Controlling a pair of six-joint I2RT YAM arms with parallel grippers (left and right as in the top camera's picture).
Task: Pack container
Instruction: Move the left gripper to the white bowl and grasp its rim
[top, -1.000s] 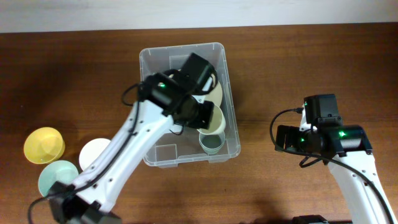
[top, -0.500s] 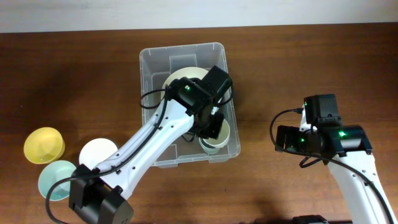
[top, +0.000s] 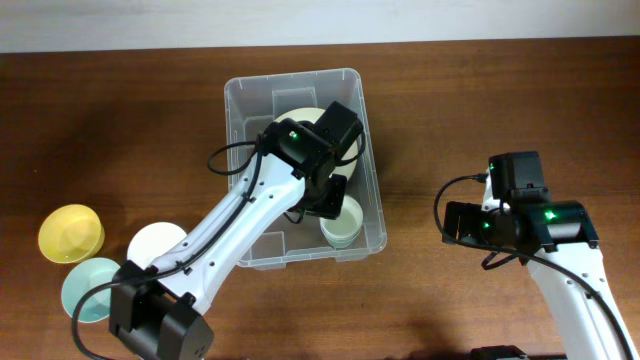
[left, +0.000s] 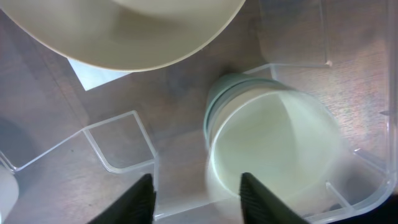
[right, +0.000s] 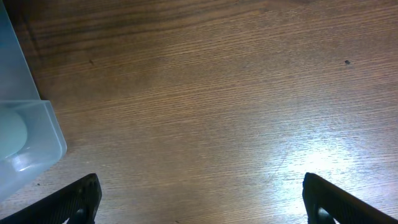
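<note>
The container (top: 292, 79) is a large clear bin in the middle of the table. My left arm reaches into it. In the container's near right corner a pale cream bowl (left: 273, 149) sits nested in a green bowl (left: 214, 102). My left gripper (left: 196, 199) hangs open over that stack's rim, one finger outside the bowl and one over its inside, gripping nothing. From overhead, the stack (top: 342, 224) shows just beyond the left gripper (top: 330, 197). A large cream dish (left: 124, 31) lies deeper in the container. My right gripper (right: 211, 199) is wide open over bare wood, right of the container.
Left of the container stand a yellow bowl (top: 70, 232), a white bowl (top: 155, 243) and a pale green bowl (top: 88, 285). A white label (left: 93, 76) shows on the bin's base. The bin's corner (right: 25, 137) is at the left edge of the right wrist view.
My left gripper carried the cream bowl to the container's near right corner and opened. The bowl now sits in the green one. The right arm has not moved.
</note>
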